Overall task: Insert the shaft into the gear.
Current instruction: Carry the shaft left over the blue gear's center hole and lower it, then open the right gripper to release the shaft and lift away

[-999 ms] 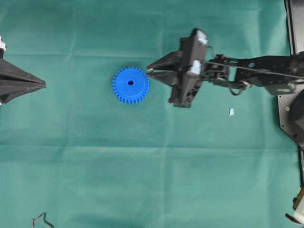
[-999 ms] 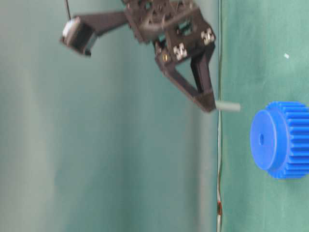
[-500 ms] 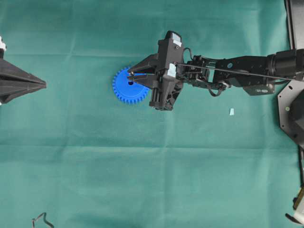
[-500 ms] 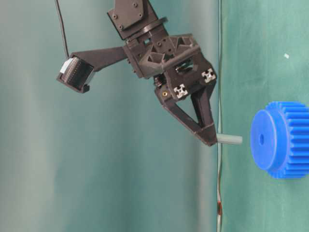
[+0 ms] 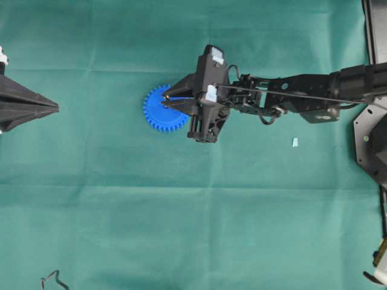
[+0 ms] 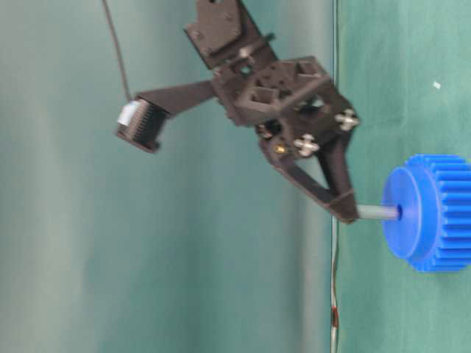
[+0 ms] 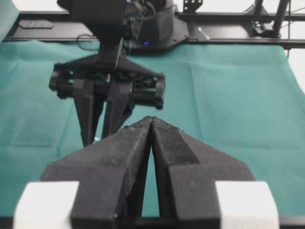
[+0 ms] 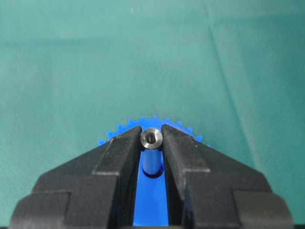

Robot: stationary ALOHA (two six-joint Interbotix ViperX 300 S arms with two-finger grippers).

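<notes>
While the right gripper (image 8: 152,143) pinches the shaft (image 8: 152,152) between its two black fingers (image 8: 121,155), the pin stands upright over the gear (image 8: 151,195), its hollow top end level with the fingertips and its lower end at the blue face between them. Seen from table level, the shaft (image 6: 377,212) sticks out from the right gripper (image 6: 346,213) and its free tip meets the gear (image 6: 430,213) at the centre hole; how deep it sits in the bore cannot be told. The fingers are narrowly parted, just the width of the pin.

From overhead, the right gripper (image 5: 168,98) hangs over the right half of the gear (image 5: 156,112), which lies flat on the green cloth (image 5: 181,211) left of the middle. The right arm (image 5: 290,96) reaches in from the right edge, with the wrist camera on top.

At the far left edge, the left gripper (image 5: 55,107) points toward the gear, well apart from it. In its own wrist view, the left gripper (image 7: 151,119) has its two fingers (image 7: 124,148) pressed together with nothing between them, and the right arm's hand faces it across the cloth.

A small pale blue scrap (image 5: 295,142) lies on the cloth under the right arm, well apart from the gear. A bit of wire (image 5: 53,279) shows at the lower left corner.
</notes>
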